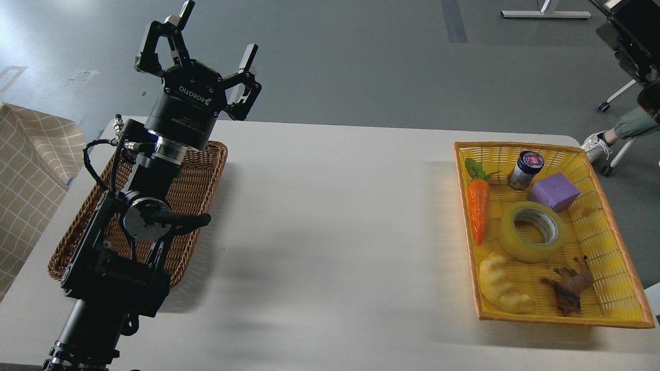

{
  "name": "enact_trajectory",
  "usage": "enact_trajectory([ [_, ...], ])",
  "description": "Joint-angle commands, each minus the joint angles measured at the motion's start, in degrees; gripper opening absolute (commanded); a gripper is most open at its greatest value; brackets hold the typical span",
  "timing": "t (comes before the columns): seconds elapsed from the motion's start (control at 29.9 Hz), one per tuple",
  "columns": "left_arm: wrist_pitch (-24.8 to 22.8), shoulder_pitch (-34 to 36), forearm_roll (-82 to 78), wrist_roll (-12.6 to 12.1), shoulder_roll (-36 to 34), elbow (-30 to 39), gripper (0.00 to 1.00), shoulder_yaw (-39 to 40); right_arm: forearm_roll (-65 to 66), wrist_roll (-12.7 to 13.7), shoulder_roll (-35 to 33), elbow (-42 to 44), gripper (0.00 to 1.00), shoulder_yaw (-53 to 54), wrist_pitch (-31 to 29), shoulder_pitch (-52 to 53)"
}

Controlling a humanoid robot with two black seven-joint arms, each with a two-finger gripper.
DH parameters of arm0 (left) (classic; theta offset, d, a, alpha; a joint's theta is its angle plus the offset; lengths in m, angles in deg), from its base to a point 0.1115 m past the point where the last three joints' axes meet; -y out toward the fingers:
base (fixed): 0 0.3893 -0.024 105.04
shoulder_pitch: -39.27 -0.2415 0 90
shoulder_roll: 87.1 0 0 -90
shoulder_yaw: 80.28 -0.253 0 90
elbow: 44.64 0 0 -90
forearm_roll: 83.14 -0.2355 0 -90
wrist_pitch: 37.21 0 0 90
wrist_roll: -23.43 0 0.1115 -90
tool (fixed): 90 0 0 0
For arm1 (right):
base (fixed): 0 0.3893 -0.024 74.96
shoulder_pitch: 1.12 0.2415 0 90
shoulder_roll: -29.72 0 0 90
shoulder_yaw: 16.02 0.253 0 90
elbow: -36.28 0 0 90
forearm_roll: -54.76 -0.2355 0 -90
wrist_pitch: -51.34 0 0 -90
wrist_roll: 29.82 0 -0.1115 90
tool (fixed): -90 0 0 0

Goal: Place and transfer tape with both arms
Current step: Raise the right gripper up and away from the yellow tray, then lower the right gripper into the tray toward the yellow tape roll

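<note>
Yellow tape (532, 232) lies flat in the yellow basket (613, 226) at right of frame, roughly mid-basket, hole facing up. It looks light and stiff w/ a rigid grey-white core; outer wrap prob. slick, so a pinch across the ring wall, one finger inside the core and one outside, seems the safest hold. Squeezing the whole roll from outside would likely slip.

Crowded in there: carrot (478, 208) along the left wall, small jar (525, 170) and purple block (553, 191) above the roll, the block nearly touching it, a croissant-like piece (502, 283) lower left, a brown toy animal (570, 286) lower right. Room for fingers is tightest on the block side.

Left gripper (214, 38) is up in the upper left of frame, fingers spread wide, holding nothing, well apart from the tape. Under its arm sits a brown wicker basket (198, 190) on the white table (335, 232); what I can see of it shows nothing inside, but the arm hides much. Right gripper isn't in shot.
</note>
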State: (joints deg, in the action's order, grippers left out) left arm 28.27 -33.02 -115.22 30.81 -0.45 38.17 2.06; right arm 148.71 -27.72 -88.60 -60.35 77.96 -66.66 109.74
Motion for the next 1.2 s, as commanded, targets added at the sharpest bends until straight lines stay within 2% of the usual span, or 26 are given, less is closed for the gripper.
enact_trajectory([
  [0.0, 0.00, 0.04, 0.00, 0.00, -0.08, -0.02, 0.99, -0.07, 8.15, 0.53, -4.19, -0.14, 1.00, -1.96, 0.01, -0.21],
  [0.23, 0.00, -0.05, 0.00, 0.00, -0.17, -0.11, 0.99, 0.10, 20.38, -0.08, -8.68, 0.21, 1.00, -8.19, 0.01, -0.56],
  [0.43, 0.00, -0.57, 0.00, 0.00, -0.17, -0.20, 0.99, 0.19, 21.45, -0.43, -15.09, 0.12, 1.00, -12.67, 0.01, -1.35],
  [0.67, 0.70, -1.45, 0.00, 0.00, -0.78, -0.20, 0.99, 0.28, 21.45, -3.50, -19.67, 0.12, 1.00, -16.11, 0.01, -2.41],
  [0.84, 0.79, -1.80, 0.00, 0.00, -0.78, -0.20, 0.99, 0.28, 22.06, -3.68, -19.06, 0.29, 1.00, -16.37, 0.01, -3.63],
  [1.04, 0.79, -2.07, 0.00, 0.00, -0.78, -0.20, 0.99, 0.10, 28.47, -3.24, -11.69, 3.45, 1.00, -14.88, 0.01, -10.57],
  [1.17, 0.70, -2.07, 0.00, 0.00, -0.96, -0.20, 0.99, 0.10, 29.10, -2.89, -10.27, 5.21, 1.00, -13.74, 0.01, -13.57],
])
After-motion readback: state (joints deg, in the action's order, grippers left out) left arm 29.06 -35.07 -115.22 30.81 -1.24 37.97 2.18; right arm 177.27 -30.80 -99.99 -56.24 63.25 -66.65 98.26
